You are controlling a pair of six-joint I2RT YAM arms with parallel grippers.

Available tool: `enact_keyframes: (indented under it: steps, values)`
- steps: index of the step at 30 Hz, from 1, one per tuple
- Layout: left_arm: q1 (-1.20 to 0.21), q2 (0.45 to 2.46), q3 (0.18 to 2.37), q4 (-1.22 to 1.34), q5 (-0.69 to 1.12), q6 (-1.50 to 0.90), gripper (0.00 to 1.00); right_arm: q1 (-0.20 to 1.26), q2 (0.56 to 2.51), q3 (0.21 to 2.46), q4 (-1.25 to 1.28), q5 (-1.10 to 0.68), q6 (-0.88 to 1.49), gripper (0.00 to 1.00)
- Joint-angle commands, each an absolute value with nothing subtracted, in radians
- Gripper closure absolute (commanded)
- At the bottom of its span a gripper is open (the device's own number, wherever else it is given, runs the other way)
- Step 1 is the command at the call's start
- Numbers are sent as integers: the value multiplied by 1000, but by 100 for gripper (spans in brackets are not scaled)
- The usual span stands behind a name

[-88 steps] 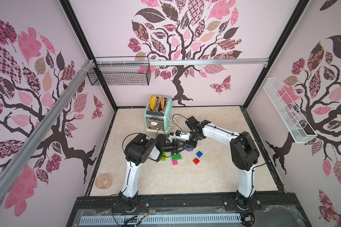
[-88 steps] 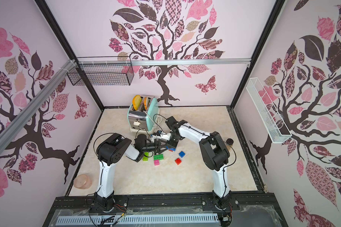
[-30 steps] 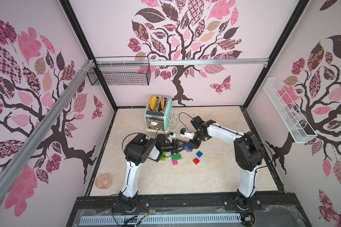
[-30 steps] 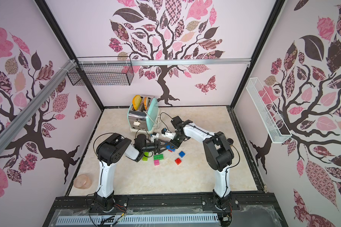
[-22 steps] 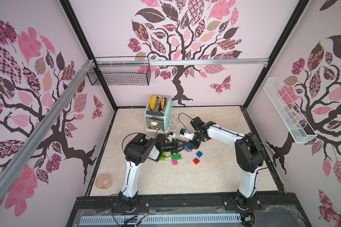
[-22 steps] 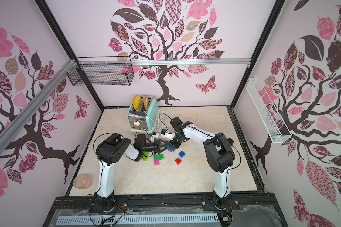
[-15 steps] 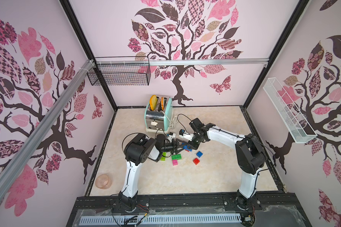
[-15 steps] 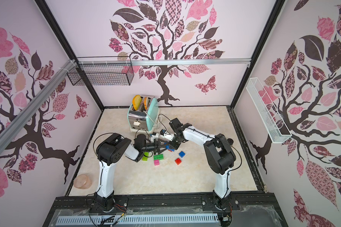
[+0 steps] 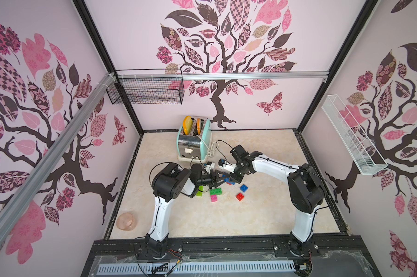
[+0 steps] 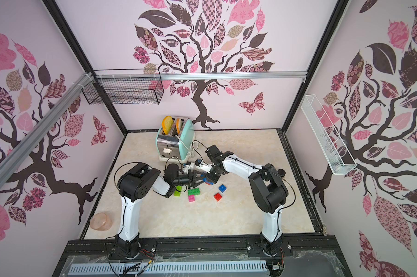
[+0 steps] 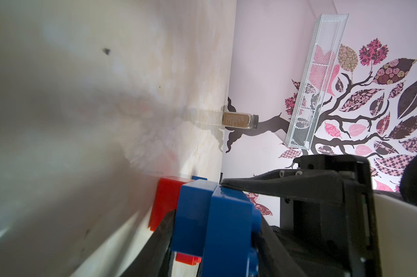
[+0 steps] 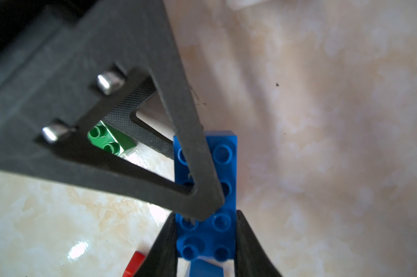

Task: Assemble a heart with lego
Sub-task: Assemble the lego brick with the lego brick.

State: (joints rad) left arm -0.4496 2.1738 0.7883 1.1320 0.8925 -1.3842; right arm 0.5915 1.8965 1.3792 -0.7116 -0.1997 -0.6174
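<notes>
Much bare tabletop (image 9: 262, 215) beyond blue brick (image 12: 226, 167)

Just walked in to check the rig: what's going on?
The right gripper is shut on a long blue brick, its fingers on the brick's two sides. The left gripper reaches in from the opposite side, one of its fingers lying across that brick's studs; whether it grips is unclear. A green brick, a pink brick, a red brick, a small blue brick and a lime brick lie loose nearby; nothing heart-shaped is built yet.
</notes>
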Motion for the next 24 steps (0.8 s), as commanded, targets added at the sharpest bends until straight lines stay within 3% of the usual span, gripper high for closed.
enact_keyframes:
  steps: [1, 6, 12, 15, 19, 24]
  values:
    - [-450, 2158, 784, 1163, 904, -1390, 56, 590, 1925, 1389, -754, -156, -640, 78]
    - [-450, 2158, 776, 1164, 902, -1387, 60, 584, 1903, 1375, -711, -175, -599, 68]
    - [-448, 2157, 776, 1164, 900, -1387, 61, 508, 1775, 1359, -639, -286, -488, 38]
    - [-448, 2157, 774, 1164, 897, -1387, 61, 485, 1743, 1382, -656, -269, -429, 29]
    - [-444, 2157, 769, 1163, 890, -1382, 61, 484, 1760, 1444, -775, -206, -332, 25]
    - [-435, 2148, 765, 1153, 887, -1368, 61, 486, 1683, 1327, -776, -137, -229, 24]
